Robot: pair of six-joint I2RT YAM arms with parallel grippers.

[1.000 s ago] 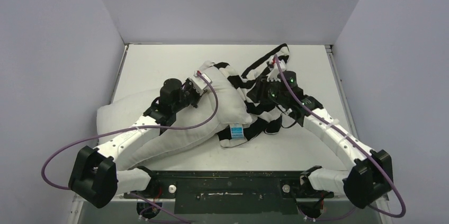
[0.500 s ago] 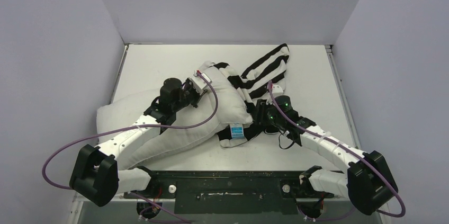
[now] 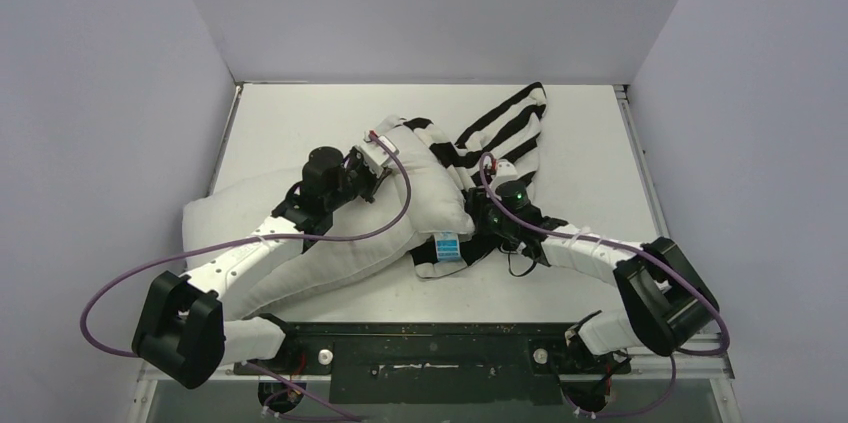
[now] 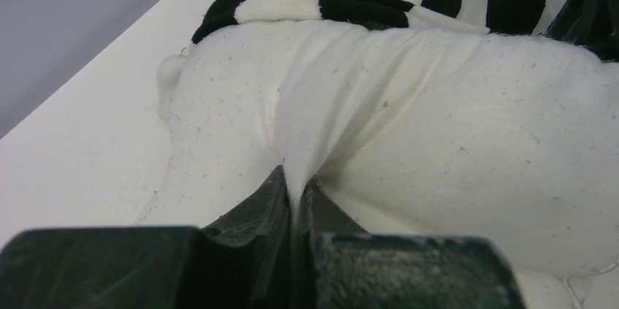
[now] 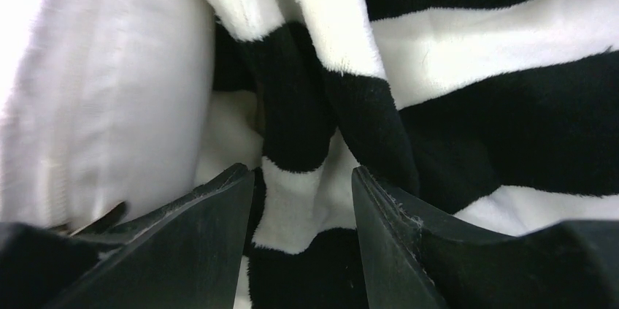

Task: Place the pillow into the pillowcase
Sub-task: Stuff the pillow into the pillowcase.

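Note:
The off-white pillow [image 3: 435, 188] lies slantwise across the table's left and middle, its blue tag [image 3: 447, 246] at the near right corner. My left gripper [image 3: 388, 151] is on its far end, shut on a pinched ridge of pillow fabric [image 4: 295, 177]. The striped pillowcase [image 3: 505, 128] lies crumpled against the pillow's right side, partly under that corner. Low beside the tag, my right gripper [image 3: 475, 215] is open. A bunched fold of pillowcase [image 5: 299, 207] sits between its fingers [image 5: 219, 207] without being squeezed. The pillow [image 5: 109, 90] is just to its left.
The white table [image 3: 300, 113] is boxed in by grey walls on the left, back and right. A black rail [image 3: 430, 343] carrying the arm bases runs along the near edge. Purple cables [image 3: 130, 283] loop from both arms.
My right arm lowered beside the pillow's near right corner, and its jaws widened. The far pillowcase now lies flat. The left arm held still.

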